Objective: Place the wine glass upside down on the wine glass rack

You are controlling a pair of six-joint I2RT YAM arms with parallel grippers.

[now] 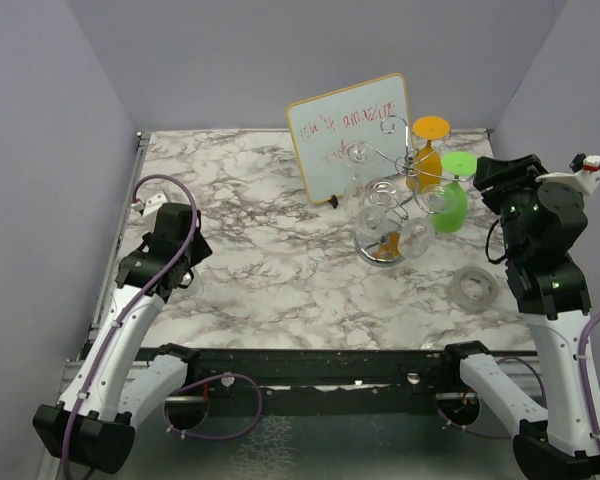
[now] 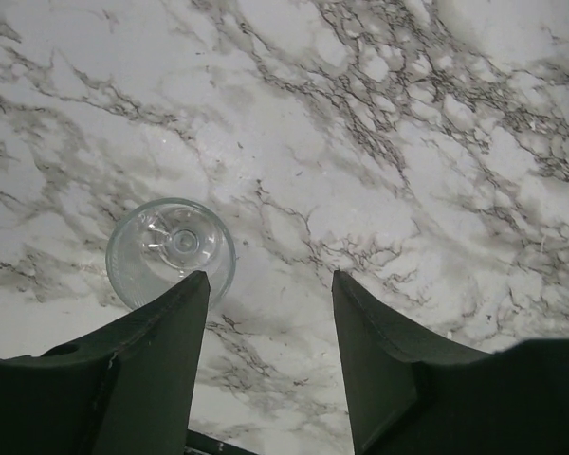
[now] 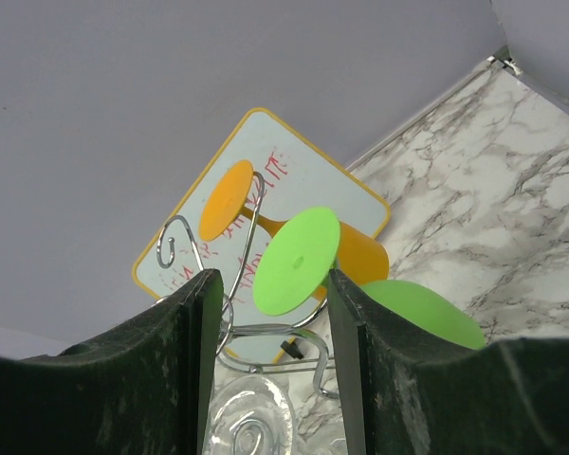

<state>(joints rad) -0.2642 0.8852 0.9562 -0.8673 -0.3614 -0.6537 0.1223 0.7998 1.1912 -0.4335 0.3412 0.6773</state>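
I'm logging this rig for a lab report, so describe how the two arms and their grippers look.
Both the left arm and right arm have white links with black joints and bases, each trailed by a purple cable. Small green lights glow on the right arm's black wrist. The left gripper and right gripper each carry two broad, dark matte fingers tapering to blunt tips.
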